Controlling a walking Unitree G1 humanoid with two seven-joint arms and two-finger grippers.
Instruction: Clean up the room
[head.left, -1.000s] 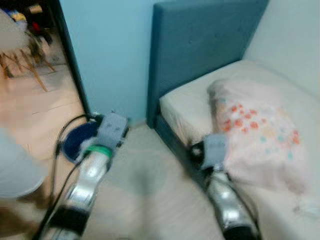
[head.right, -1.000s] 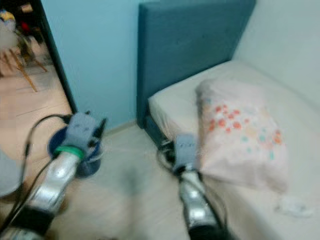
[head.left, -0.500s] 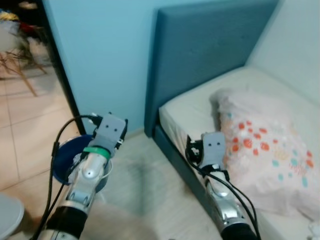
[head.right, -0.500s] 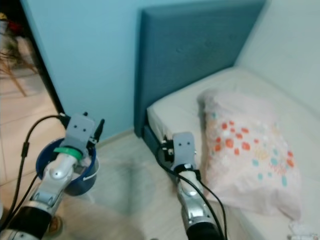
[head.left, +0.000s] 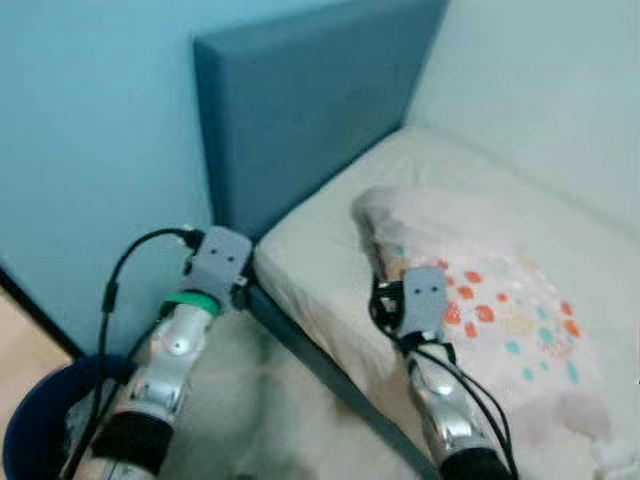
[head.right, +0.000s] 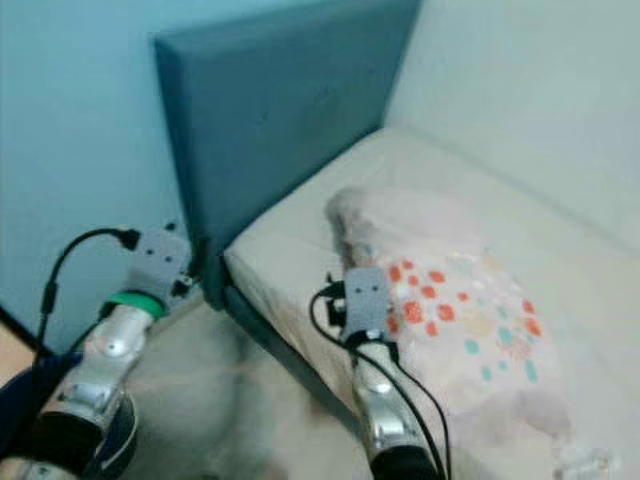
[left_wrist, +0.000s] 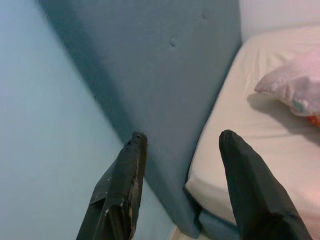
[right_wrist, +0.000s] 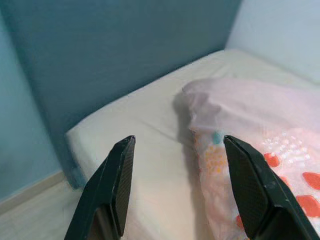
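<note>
bed (head.left: 330, 235): cream mattress against a white wall, blue headboard (head.left: 300, 110) at its head, dark frame edge along the floor side.
pillow (head.left: 480, 300): pale pink, orange and teal dots, lies flat on the mattress near the headboard end, close to the floor-side edge.
left gripper (left_wrist: 182, 150): fingers (left_wrist: 125, 175) spread wide, nothing between them. Held in the air off the bed's corner, pointing at the headboard and the light blue wall (head.left: 90, 150) beside it.
right gripper (right_wrist: 177, 150): fingers (right_wrist: 247, 190) spread wide, holding nothing. Hovers over the pillow's near edge, one finger over the pillow and the other over the bare sheet beside it in the wrist view.
bucket (head.left: 35, 430): dark blue, on the floor by the left arm, well apart from the bed. Contents blurred, can't tell.
cable (head.left: 125, 270): black, loops from the left wrist down along the arm.
white object (head.right: 580, 462): small, on the mattress past the pillow's far end; too blurred to identify, possibly crumpled tissue.
floor (head.left: 260, 400): pale, beside the bed; head views soft with blur.
</note>
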